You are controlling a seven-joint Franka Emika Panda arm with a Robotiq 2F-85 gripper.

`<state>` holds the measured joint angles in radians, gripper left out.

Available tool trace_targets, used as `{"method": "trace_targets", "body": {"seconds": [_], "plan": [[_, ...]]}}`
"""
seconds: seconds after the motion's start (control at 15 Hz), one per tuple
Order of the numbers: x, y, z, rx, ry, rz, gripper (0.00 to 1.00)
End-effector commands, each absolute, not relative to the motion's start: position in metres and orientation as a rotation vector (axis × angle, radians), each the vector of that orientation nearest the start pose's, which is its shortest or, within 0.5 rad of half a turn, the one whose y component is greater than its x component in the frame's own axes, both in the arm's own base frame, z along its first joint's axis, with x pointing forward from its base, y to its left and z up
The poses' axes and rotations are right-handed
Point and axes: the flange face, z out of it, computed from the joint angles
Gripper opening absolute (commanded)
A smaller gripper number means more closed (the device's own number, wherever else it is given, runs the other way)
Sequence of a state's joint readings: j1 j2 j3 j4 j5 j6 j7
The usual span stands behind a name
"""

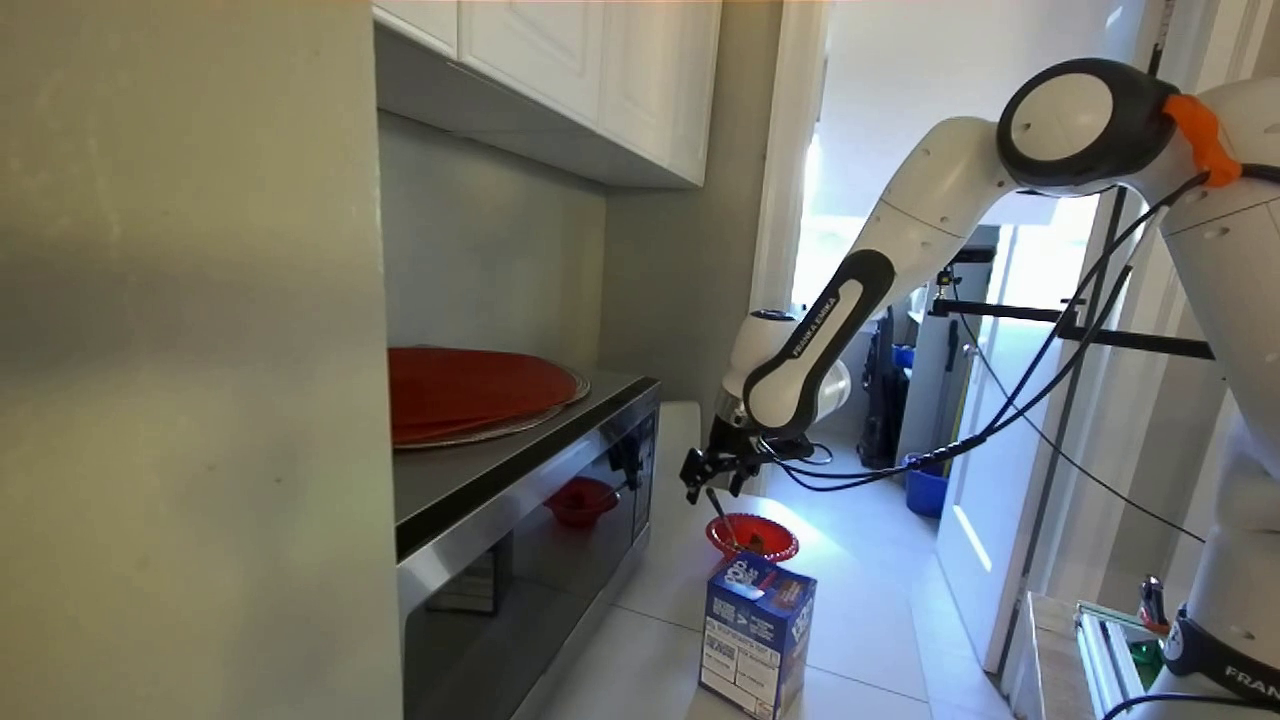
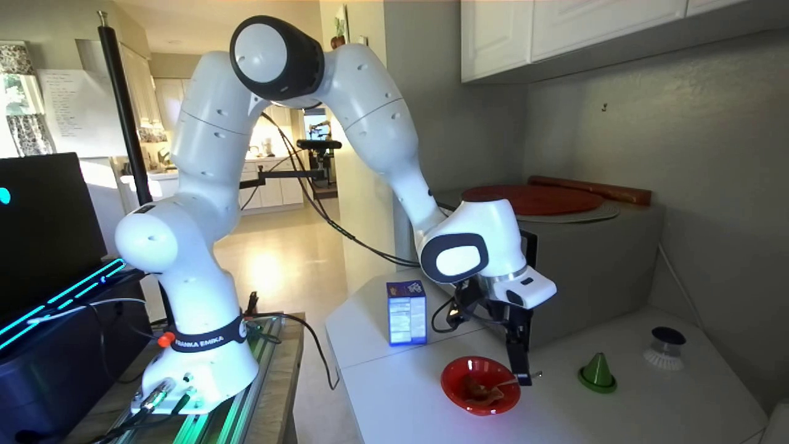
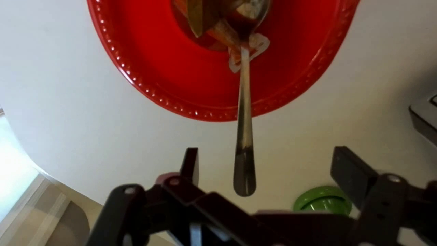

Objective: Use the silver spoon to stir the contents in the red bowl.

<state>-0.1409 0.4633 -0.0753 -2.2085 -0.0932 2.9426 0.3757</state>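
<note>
The small red bowl (image 3: 153, 58) stands on the white counter and shows in both exterior views (image 1: 788, 546) (image 2: 455, 374). It holds brown and orange pieces (image 3: 201, 20). The silver spoon (image 3: 244, 136) leans in it, its scoop among the contents and its handle over the rim; it also shows in both exterior views (image 1: 717, 503) (image 2: 508, 383). My gripper (image 3: 266, 160) is open. The handle's end lies between its fingers in the wrist view, nearer the left finger, with gaps on both sides. The gripper is above the bowl's edge in both exterior views (image 1: 713, 488) (image 2: 523, 377).
A blue-and-white carton (image 1: 745, 640) (image 2: 407, 314) stands near the bowl. A green cone-shaped thing (image 2: 596, 373) (image 3: 322, 200) and a brush (image 2: 666, 346) are on the counter. A large oven-like appliance (image 1: 540, 590) bears a flat red dish (image 1: 480, 395). White cabinets (image 1: 580, 60) hang above.
</note>
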Motion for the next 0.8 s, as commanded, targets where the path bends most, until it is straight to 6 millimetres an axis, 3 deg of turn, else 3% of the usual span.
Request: {"method": "trace_targets", "body": {"seconds": [0.0, 0.13, 0.2, 0.27, 0.33, 0.4, 0.6, 0.73], "plan": [[0.5659, -0.1184, 0.1905, -3.062, 0.763, -0.440, 1.00], [0.5638, -0.1208, 0.1915, -3.070, 0.770, -0.441, 1.00], [0.5635, -0.1214, 0.1919, -3.072, 0.772, -0.442, 0.90], [0.5630, -0.1228, 0.1917, -3.074, 0.775, -0.441, 0.72], [0.5628, -0.1236, 0.1912, -3.078, 0.776, -0.440, 0.66], [0.5626, -0.1243, 0.1904, -3.080, 0.777, -0.438, 0.65], [0.5630, -0.1256, 0.1882, -3.081, 0.776, -0.430, 0.75], [0.5638, -0.1254, 0.1871, -3.084, 0.769, -0.428, 0.71]]}}
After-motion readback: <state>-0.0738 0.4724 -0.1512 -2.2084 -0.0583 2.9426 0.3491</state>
